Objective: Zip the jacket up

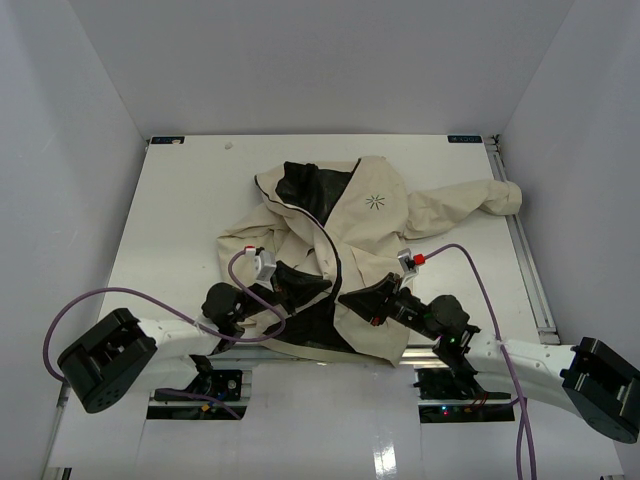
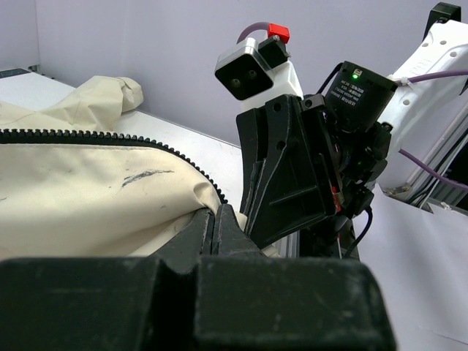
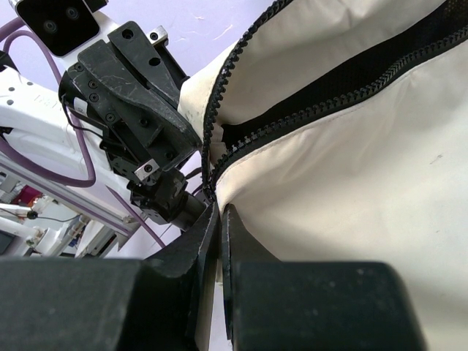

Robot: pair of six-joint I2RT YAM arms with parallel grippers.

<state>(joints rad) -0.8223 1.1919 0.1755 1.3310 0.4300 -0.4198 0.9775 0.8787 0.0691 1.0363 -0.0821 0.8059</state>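
Note:
The cream jacket (image 1: 375,225) lies spread on the white table, its front open and the black lining showing. A small dark starburst logo (image 1: 376,201) marks the chest. The dark zipper teeth (image 3: 329,95) run along both open edges and meet near the bottom hem. My left gripper (image 1: 322,286) is shut on the hem by the left zipper edge; its jaws (image 2: 214,219) pinch cream fabric. My right gripper (image 1: 345,299) faces it a short way off, shut on the right panel's hem (image 3: 219,212). Each wrist view shows the other gripper straight ahead.
One sleeve (image 1: 480,200) stretches toward the back right, near a metal rail (image 1: 525,250) along the table's right edge. Purple cables (image 1: 470,265) loop over both arms. White walls close in the table (image 1: 180,220) on three sides.

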